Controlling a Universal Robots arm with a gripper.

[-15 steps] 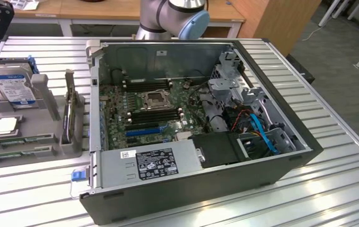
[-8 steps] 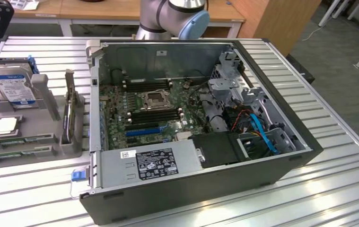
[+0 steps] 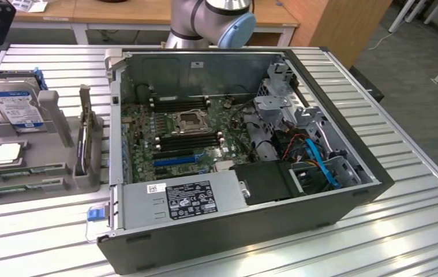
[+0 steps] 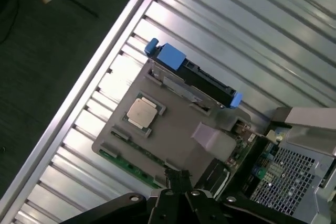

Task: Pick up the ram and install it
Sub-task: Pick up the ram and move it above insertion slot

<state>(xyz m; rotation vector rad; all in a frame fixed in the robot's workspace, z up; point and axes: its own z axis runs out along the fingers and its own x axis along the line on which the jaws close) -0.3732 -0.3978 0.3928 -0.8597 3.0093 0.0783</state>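
Wrist view: gripper [image 4: 178, 178] closed tight, empty, hovering near one end of the ram [image 4: 126, 162], seated along the gray holder's [image 4: 173, 124] edge. My worry: descending with fingers closed could jab the board, not straddle it.

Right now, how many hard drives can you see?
1: a hard drive propped in the grey holder on the exterior view's left; others may be hidden inside the computer case.

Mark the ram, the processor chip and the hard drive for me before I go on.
ram [image 4: 126, 163], wrist view, on its long green edge.
processor chip [image 3: 7, 153], exterior view, middle of its metal lid.
hard drive [image 3: 15, 107], exterior view, on its white-and-blue label.
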